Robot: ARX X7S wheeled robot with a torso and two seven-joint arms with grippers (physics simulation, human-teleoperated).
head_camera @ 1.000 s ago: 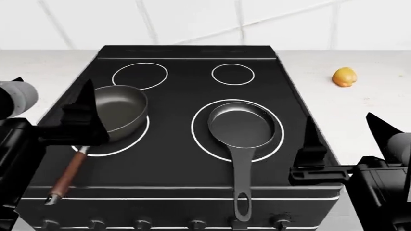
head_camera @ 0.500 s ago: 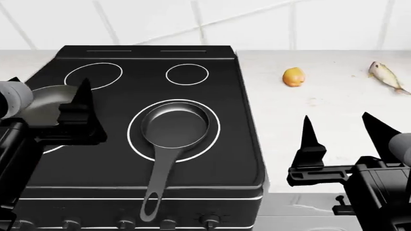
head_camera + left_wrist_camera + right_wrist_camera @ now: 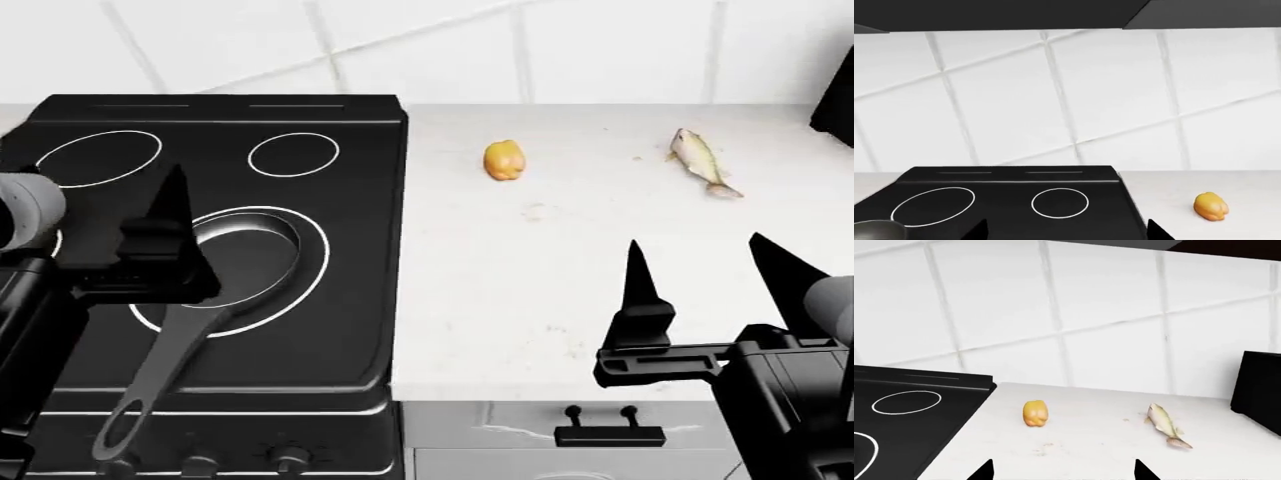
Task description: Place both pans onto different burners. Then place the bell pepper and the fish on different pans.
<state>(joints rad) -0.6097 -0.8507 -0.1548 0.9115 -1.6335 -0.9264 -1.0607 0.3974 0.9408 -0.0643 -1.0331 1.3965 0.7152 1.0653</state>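
The smaller pan (image 3: 254,255) with the grey metal handle sits on the front right burner (image 3: 318,285) of the black cooktop (image 3: 354,130). The larger pan shows only as a grey rim (image 3: 874,230) in the left wrist view. On the white counter lie the yellow-orange bell pepper (image 3: 503,160) (image 3: 1035,413) (image 3: 1211,206) and, further right, the fish (image 3: 701,160) (image 3: 1164,425). My left gripper (image 3: 1066,236) hangs open over the cooktop, one finger (image 3: 171,215) in front of the small pan. My right gripper (image 3: 714,290) is open above the counter's front, well short of pepper and fish.
The white counter (image 3: 534,300) runs right of the cooktop. A black box (image 3: 1261,390) stands at the counter's far right by the tiled wall. Stove knobs (image 3: 287,458) and a drawer handle (image 3: 610,435) show below the front edge.
The head view has swung right: cooktop and pans slid left, the larger pan left that view, and pepper and fish moved toward the middle. Both grippers stay open and empty.
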